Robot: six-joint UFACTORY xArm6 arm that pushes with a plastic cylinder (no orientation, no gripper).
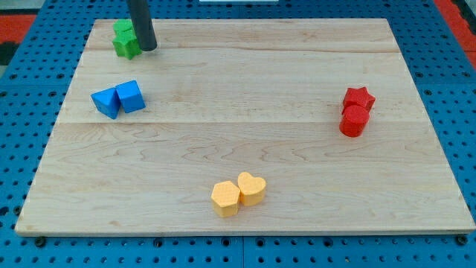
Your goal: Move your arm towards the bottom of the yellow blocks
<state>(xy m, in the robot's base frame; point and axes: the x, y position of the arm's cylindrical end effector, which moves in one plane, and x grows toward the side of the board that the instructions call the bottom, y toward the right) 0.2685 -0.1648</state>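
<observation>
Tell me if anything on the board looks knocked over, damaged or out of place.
Nothing stands out. The blocks sit flat in four tidy same-colour pairs on the wooden board: green blocks, blue blocks, red blocks and yellow blocks. My tip rests beside the green pair, on its right in the view.

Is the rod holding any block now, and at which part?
Nothing is held. My tip only stands beside the green blocks, on their right in the view.

My tip (147, 48) rests at the wooden desk's (245, 141) top left, just beside two green blocks (125, 39). The yellow hexagonal block (225, 199) and yellow heart-shaped block (251, 188) touch near the view's bottom.
</observation>
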